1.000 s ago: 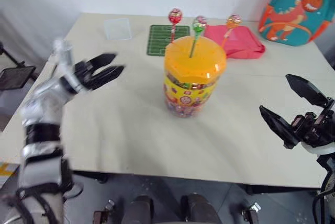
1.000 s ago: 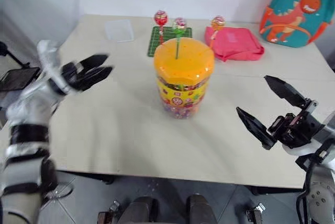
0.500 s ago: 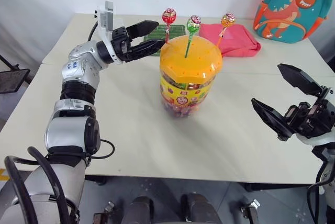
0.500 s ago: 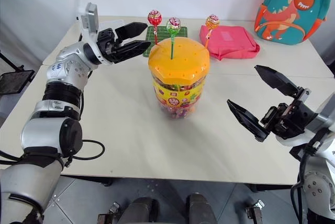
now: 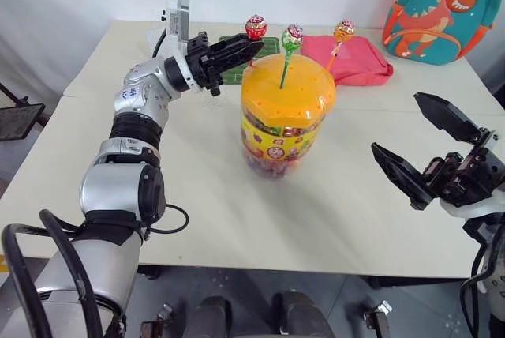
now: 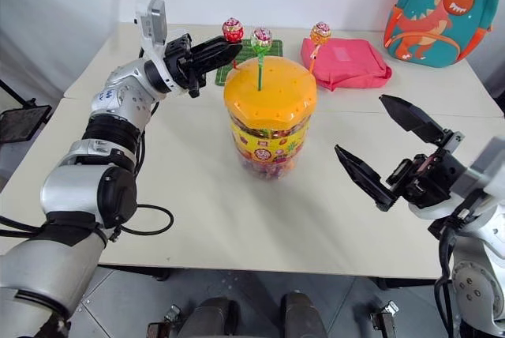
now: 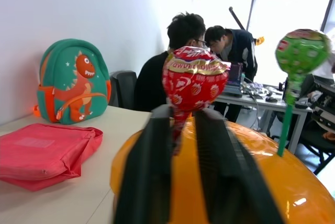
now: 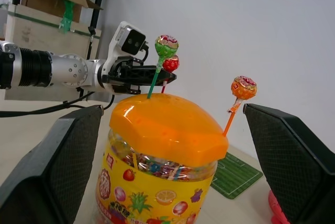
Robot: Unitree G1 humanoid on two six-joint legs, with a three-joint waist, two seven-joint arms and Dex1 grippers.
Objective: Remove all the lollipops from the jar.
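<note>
3 small round wrapped lollipops on thin sticks are all still standing up out of the jar's lid: the red-pink one (image 5: 256, 27), the green one (image 5: 293, 37) and the orange one (image 5: 343, 31). The jar (image 5: 287, 114) is that big clear plastic cylinder with the orange domed lid and yellow cartoon label, sitting mid-table on the pale tabletop (image 5: 197, 188).

So what just changed: the left gripper (image 5: 254, 44) has snapped its 2 black fingers together on the red-pink lollipop's stick, right under the candy head. In the left wrist view you can see the fingers (image 7: 147, 171) pinching either side of the stick with the red wrapper (image 7: 193, 77) sitting just above them. Looks to me like the grab for lollipop number 1 is done, and the next bit should be a straight lift out of the lid hole. 0 out so far, though.

Compared with half a second back, those fingers were spread wide and hanging just short of the stick; a full second back the arm was way out over the left side of the table.

The right gripper (image 6: 390, 155) sits with its fingers wide apart and empty, near the jar on the right, basically where it was. Behind, there's a pink fabric pouch (image 5: 357, 61), a green mat (image 5: 233, 58) and a teal dinosaur backpack (image 5: 442, 10).
</note>
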